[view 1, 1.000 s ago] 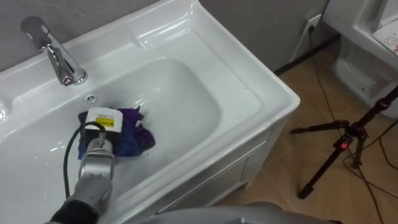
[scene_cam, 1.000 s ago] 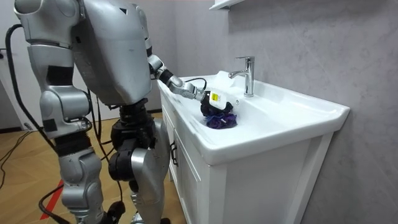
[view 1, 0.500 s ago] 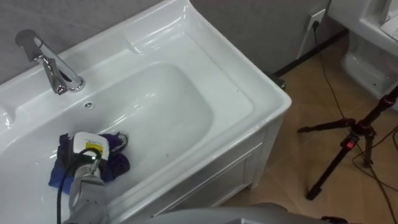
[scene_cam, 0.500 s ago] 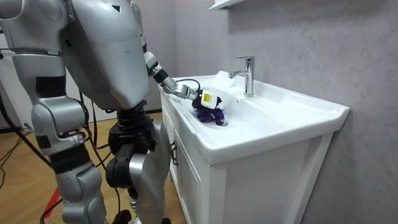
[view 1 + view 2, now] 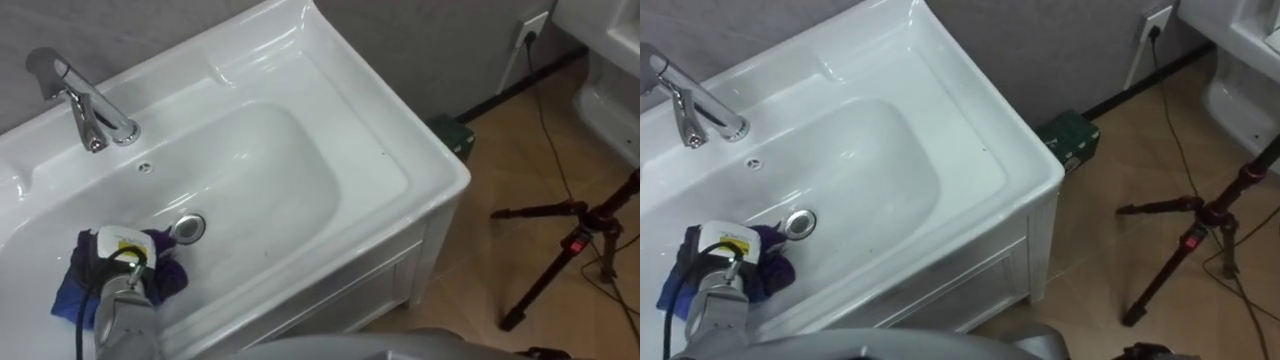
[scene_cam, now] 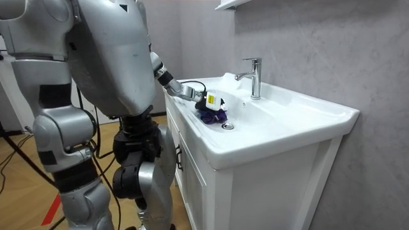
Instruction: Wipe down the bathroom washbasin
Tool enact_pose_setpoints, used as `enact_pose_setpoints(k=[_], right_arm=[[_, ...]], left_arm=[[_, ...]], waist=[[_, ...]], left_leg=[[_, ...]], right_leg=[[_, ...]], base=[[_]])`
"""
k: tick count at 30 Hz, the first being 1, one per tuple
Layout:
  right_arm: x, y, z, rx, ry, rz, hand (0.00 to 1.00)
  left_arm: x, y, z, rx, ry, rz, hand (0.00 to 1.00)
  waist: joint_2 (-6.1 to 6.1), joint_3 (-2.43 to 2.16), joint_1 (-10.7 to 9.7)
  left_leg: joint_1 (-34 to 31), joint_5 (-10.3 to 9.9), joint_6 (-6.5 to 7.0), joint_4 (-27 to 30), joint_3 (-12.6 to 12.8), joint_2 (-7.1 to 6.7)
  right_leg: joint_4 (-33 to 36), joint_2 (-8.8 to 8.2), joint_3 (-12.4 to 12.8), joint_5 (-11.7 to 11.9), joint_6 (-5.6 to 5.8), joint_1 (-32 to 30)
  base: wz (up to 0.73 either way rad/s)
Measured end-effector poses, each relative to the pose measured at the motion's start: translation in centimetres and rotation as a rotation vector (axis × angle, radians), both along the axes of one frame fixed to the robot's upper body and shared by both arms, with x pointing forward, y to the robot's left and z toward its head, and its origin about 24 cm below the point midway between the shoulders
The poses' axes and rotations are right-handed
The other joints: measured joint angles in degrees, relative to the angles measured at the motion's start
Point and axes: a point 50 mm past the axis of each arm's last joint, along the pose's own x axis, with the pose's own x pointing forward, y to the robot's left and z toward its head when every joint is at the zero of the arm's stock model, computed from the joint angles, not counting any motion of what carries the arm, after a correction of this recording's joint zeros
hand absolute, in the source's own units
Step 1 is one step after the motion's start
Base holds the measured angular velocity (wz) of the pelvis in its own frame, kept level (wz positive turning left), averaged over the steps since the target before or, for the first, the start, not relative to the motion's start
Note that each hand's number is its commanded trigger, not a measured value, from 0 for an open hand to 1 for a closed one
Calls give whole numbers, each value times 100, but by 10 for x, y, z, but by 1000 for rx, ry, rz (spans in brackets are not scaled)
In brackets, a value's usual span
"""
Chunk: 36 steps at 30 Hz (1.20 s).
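Left hand has dragged the purple cloth from mid-basin to the near-left wall, uncovering the drain. Fingers are buried in cloth, so I can't tell the grip. Far-right side probably still needs wiping.

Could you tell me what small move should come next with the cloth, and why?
Probably slide the left hand and purple cloth to the right, past the drain: they sit at the left end of the basin, so most of the bowl lies on that side.
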Motion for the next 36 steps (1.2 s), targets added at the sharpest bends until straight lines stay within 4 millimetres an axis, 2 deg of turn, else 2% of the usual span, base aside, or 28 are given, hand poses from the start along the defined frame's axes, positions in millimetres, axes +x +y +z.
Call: enact_pose_setpoints(k=[6,8,14,22,23,29,33,36], right_arm=[[0,-3,1,-10,-21,-14,0],[1,-5,2,-18,-27,-14,0],[-9,-22,9,-91,-29,-13,0],[-10,-25,10,-113,-36,-27,0],[-10,-25,11,-113,-41,-27,0],[-9,-25,12,-102,-72,-32,0],[-21,-25,11,-89,-60,-81,0],[-27,-25,11,-84,-55,-98,0]], left_arm=[[6,11,4,-65,-64,128,100],[6,18,6,-96,-93,172,100],[7,36,11,-239,-214,323,100],[3,63,21,-495,-471,666,100],[4,64,22,-512,-488,678,100],[16,66,35,-639,-604,730,100],[23,65,43,-701,-648,717,100],[21,64,47,-728,-662,726,100]], waist=[[-1,0,277],[5,-1,294],[76,-14,495],[94,-13,643],[93,-13,655],[61,-14,1013],[25,-20,1213],[23,-19,1222]], left_leg=[[-11,49,-73,17,-25,20],[-24,55,-82,44,-51,29],[-16,63,-95,43,-354,39],[-74,68,-102,68,-364,39],[-98,67,-102,84,-369,39],[-165,63,-106,84,-485,39],[-223,64,-107,85,-605,25],[-224,64,-107,87,-609,15]], right_leg=[[20,20,-24,-51,-82,2],[21,22,-34,-68,-108,15],[14,35,-234,-84,-157,88],[38,16,-444,-134,-214,83],[38,9,-488,-135,-213,82],[28,-20,-736,-137,-209,82],[20,-41,-888,-142,-199,90],[19,-59,-944,-150,-186,96]], base=[[2],[4],[5],[5],[15],[14],[18],[5]])
